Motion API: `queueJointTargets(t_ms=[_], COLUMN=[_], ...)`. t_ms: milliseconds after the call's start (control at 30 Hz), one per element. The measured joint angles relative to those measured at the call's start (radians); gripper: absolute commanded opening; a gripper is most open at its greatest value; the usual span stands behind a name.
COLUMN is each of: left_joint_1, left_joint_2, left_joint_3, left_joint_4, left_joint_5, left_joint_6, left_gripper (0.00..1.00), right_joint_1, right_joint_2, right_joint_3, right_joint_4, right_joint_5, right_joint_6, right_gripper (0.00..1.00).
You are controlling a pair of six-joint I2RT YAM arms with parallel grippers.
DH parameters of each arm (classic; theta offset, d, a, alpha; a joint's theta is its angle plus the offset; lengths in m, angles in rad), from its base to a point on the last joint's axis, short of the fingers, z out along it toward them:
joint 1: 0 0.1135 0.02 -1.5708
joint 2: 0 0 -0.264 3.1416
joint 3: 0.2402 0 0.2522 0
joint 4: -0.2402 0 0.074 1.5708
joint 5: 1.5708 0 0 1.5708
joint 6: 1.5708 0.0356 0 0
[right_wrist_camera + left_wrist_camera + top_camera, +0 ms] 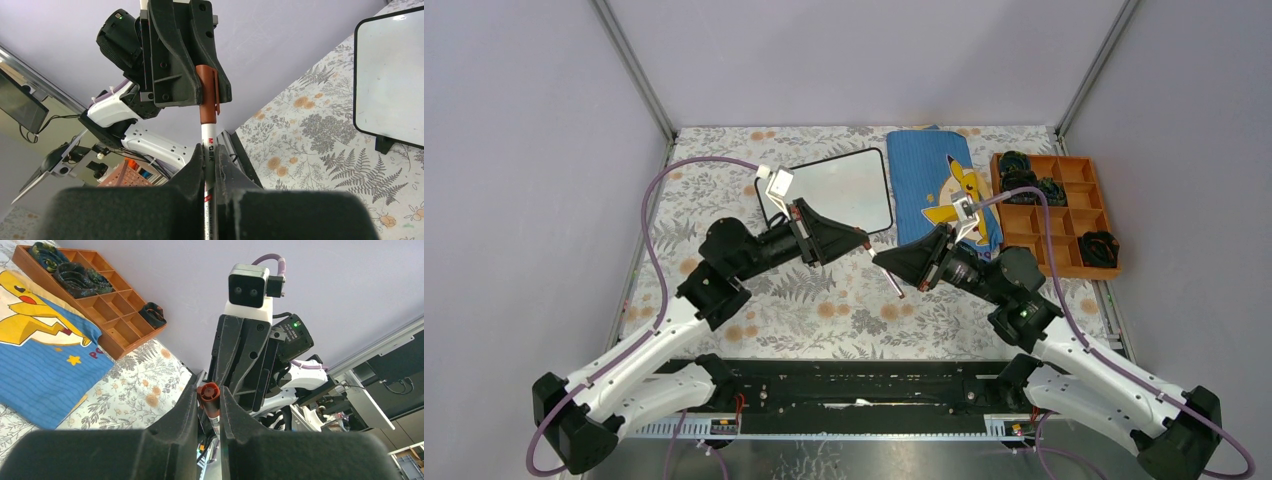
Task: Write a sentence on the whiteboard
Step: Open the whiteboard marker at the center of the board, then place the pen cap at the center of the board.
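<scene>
Whiteboard (834,190) is parked blank near the counter's (824,310) far edge, nothing written yet. Marker (208,132) is clamped in the right hand (210,152), its red-brown cap (207,100) pinched by the left hand (208,390), mid-air. Looks like uncapping; next, a straight pull apart is needed.

On the white barrel of the marker (208,136) I read "M" and "G". Smaller print below them is blurred.

Wht whiteboard (839,185), blue cloth (921,185), floral tablecloth (824,312)
</scene>
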Motion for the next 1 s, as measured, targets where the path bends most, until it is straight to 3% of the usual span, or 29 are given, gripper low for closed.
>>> queueJointTargets(t_ms=[100, 300, 600, 833, 1000], left_joint_1=[-0.003, 0.037, 0.037, 0.037, 0.037], left_joint_2=[-0.003, -0.035, -0.050, -0.072, 0.009], left_joint_3=[0.000, 0.041, 0.052, 0.068, 0.069], left_joint_4=[-0.009, 0.031, 0.029, -0.242, -0.476], left_joint_5=[-0.004, -0.151, -0.201, -0.325, -0.378], left_joint_6=[0.002, 0.041, 0.082, 0.223, 0.283], left_gripper=[0.00, 0.00, 0.00, 0.00, 0.00], right_joint_1=[0.000, 0.000, 0.000, 0.000, 0.000], right_joint_2=[-0.009, -0.055, -0.069, -0.156, -0.169], right_joint_3=[-0.006, -0.043, -0.039, 0.044, 0.060], right_joint_4=[-0.003, -0.077, -0.138, -0.439, -0.598], right_joint_5=[0.005, -0.035, -0.024, 0.232, 0.405], right_joint_6=[-0.002, 0.005, -0.011, -0.143, -0.192], right_gripper=[0.00, 0.00, 0.00, 0.00, 0.00])
